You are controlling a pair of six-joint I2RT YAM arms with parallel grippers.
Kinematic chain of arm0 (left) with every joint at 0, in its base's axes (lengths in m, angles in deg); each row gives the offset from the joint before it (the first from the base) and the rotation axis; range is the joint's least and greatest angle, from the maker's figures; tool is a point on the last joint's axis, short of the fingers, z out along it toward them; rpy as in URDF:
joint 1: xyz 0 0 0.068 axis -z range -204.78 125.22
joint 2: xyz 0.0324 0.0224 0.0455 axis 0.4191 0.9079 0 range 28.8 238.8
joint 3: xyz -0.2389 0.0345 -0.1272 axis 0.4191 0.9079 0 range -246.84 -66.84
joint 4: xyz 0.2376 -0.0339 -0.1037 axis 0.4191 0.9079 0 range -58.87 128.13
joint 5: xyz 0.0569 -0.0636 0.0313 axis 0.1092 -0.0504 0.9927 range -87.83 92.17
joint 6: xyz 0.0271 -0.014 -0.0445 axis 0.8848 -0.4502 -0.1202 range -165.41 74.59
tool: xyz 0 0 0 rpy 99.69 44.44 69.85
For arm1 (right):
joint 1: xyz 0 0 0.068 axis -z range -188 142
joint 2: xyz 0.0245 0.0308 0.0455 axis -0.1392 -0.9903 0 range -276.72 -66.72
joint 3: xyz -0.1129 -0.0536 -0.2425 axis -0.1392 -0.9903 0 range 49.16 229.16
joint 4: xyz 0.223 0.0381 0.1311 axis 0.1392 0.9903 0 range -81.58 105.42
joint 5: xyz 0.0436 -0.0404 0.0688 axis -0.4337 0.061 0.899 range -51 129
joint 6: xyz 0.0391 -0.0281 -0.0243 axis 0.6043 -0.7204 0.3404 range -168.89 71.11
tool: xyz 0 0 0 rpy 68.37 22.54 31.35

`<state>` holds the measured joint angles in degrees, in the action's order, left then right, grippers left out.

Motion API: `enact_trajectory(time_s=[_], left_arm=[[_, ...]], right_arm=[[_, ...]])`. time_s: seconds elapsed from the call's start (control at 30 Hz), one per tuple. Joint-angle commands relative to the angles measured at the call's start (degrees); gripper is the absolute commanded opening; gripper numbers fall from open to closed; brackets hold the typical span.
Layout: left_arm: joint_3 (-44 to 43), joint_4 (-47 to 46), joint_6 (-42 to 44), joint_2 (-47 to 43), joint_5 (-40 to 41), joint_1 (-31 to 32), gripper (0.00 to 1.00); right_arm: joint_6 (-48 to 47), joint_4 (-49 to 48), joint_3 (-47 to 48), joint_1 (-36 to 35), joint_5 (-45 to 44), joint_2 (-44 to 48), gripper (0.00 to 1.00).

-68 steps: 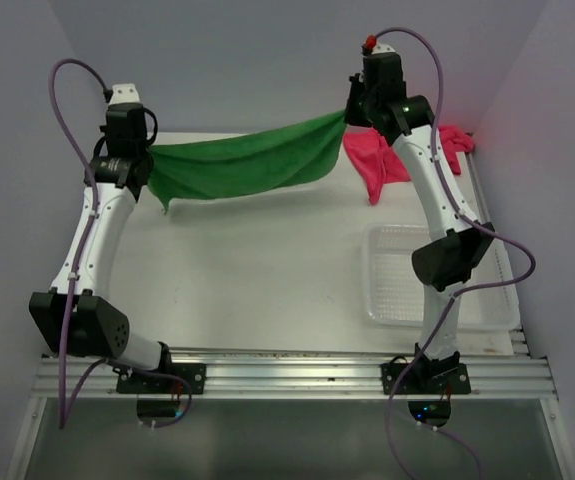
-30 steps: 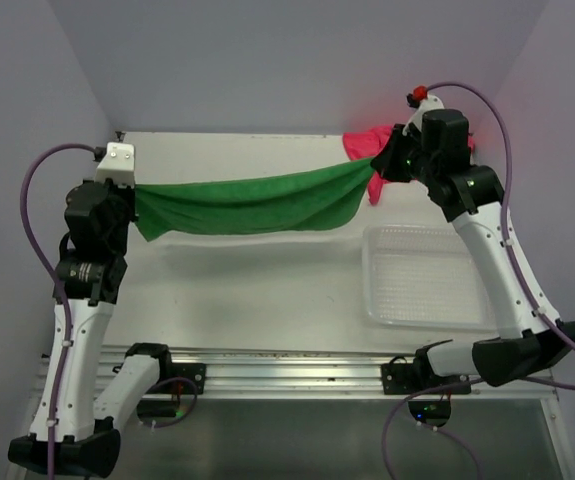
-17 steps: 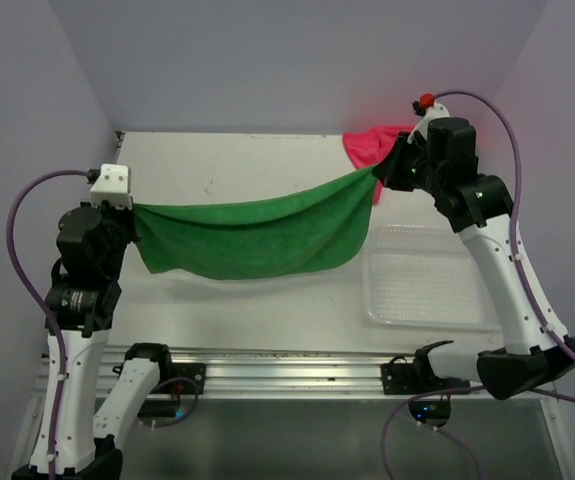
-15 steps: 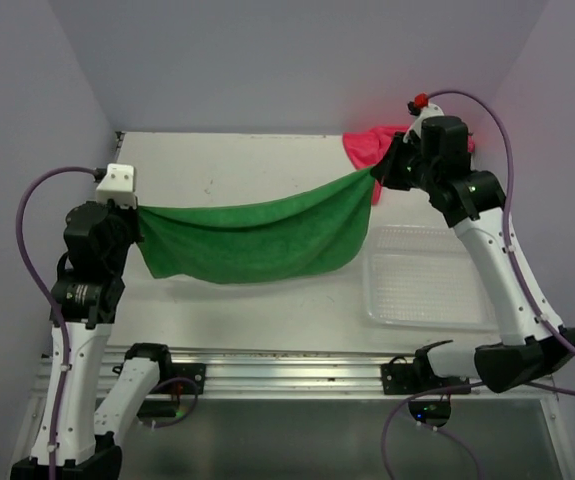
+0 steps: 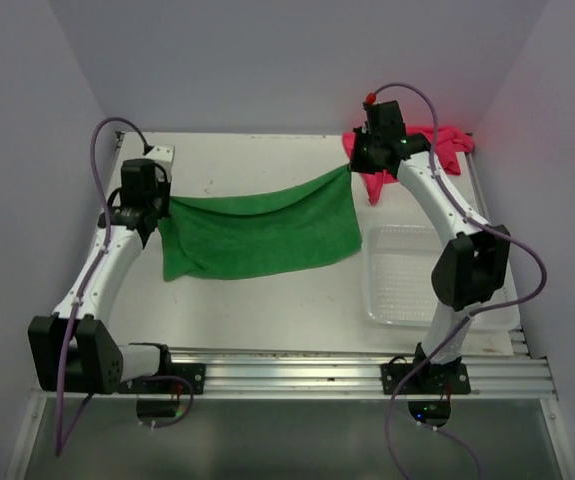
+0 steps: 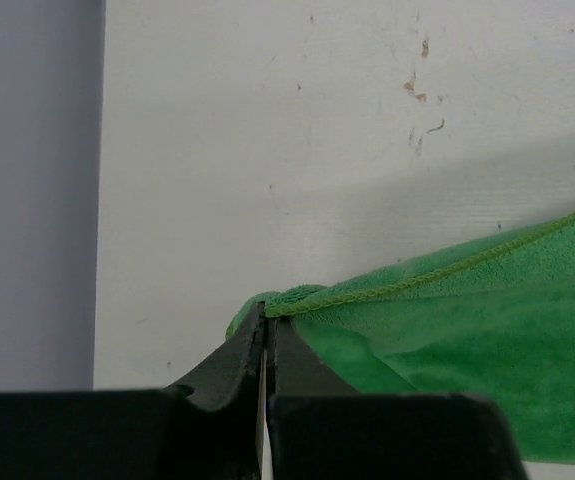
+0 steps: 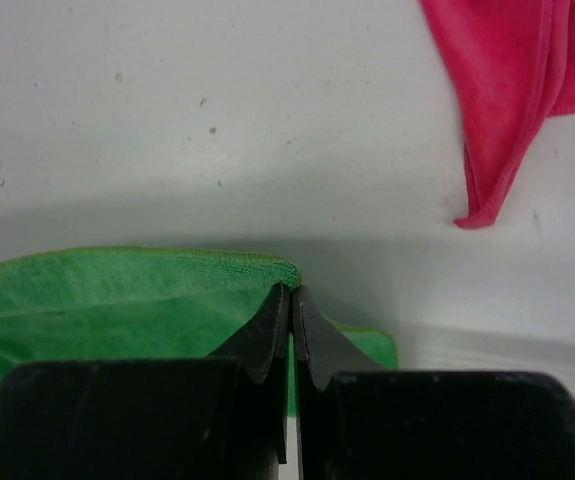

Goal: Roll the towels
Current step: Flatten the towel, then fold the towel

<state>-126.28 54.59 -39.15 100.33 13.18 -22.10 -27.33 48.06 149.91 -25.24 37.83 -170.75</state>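
ANN: Well, both arms are raised, and the green towel (image 5: 262, 232) is spread over the worktop (image 5: 267, 300) just left of the clear basket (image 5: 417, 290).

BEN: And look at the grips! Left claw (image 6: 265, 315) clenched on the far corner farthest from the basket, right claw (image 7: 289, 290) clenched on the far corner nearest the basket. Thin pinches, both of them, right on the hem.

ANN: That's my worry. Only the tip of each corner sits between the fingers. Pull the two apart too hard and I reckon one corner slips free and that side flops.

BEN: Too little pull is a risk as well. The far hem dips between the claws and the cloth shows ripples. Let go like that and it lies creased, and a roll started on creases likely goes crooked.

ANN: Check the wrist views too: a bit of cloth looks folded under at each held corner. Released as it is, that could leave doubled corners.

BEN: And the pink towel (image 7: 507, 80)?

ANN: Heaped beyond the basket's far edge, one point hanging toward the right claw, near but not touching. A sweep that way could snag it and drag it along.

BEN: Last one: the green towel's side edge lies just beside the basket's left wall. Any drift that way and it may ride up on the rim, so it won't lie flat for rolling.
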Motion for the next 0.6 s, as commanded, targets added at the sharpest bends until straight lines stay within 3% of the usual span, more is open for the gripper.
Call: enact_trajectory(time_s=[0.0,0.3,0.57], left_arm=[[-7.0,-8.1,2.7,5.4,2.3,-0.4,0.0],[-15.5,-10.8,7.8,19.9,5.0,-0.4,0.0],[-16.4,-13.8,10.5,24.6,5.2,-0.5,0.0]], right_arm=[[-1.6,-4.5,8.7,0.4,-2.3,-4.5,0.0],[-1.8,-4.5,24.6,1.7,-1.8,-19.7,0.0],[-3.6,-8.1,23.6,2.1,-0.4,-21.5,0.0]])
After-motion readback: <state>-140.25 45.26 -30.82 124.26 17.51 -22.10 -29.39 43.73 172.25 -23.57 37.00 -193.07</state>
